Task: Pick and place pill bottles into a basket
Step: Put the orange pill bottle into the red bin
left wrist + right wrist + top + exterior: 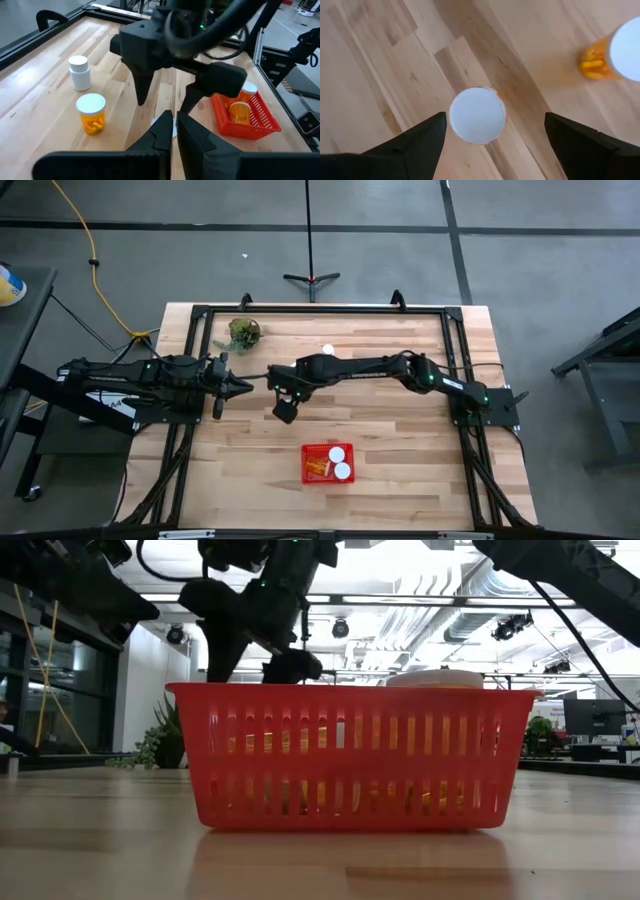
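six pill bottles (91, 114), one red basket (350, 760), one small green plant (242, 333)

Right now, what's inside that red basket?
Two white-capped pill bottles stand in the red basket, with orange showing beside them, perhaps another bottle lying down. The mesh walls and caps hide whatever lies lower.

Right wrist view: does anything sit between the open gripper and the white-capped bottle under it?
Nothing visible does. The right gripper hangs open directly above the white-capped orange pill bottle, with another pill bottle near it.
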### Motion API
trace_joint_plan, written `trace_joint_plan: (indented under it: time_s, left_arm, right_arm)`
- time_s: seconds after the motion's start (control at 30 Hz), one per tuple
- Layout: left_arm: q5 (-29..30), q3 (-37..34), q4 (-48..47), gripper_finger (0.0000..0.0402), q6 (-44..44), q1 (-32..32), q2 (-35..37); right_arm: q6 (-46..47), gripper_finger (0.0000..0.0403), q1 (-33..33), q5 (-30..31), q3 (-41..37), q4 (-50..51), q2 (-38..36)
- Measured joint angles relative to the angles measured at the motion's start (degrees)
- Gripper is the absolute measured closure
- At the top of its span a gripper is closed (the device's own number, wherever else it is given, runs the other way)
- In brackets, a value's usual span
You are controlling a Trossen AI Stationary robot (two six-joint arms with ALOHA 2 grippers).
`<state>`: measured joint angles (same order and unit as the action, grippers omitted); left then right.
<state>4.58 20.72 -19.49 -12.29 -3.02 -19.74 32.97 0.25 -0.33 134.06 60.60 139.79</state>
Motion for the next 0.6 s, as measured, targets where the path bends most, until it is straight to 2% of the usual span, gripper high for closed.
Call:
trace_joint_plan:
  time_s: [0.27,0.37,0.6]
  left_arm:
    - [0.0,0.0,0.0,0.0341,0.0,0.0,0.0]
    - [0.0,0.0,0.0,0.0341,0.0,0.0,0.0]
    - [0.0,0.0,0.0,0.0341,0.0,0.0,0.0]
  right_arm:
    - [0.0,0.0074,-0.6,-1.9,0.0,-2.1,0.3]
    - [0.0,0.0074,-0.6,-4.3,0.0,-2.6,1.0]
    - [0.0,0.0074,-0.5,-4.6,-0.1,-4.1,2.1]
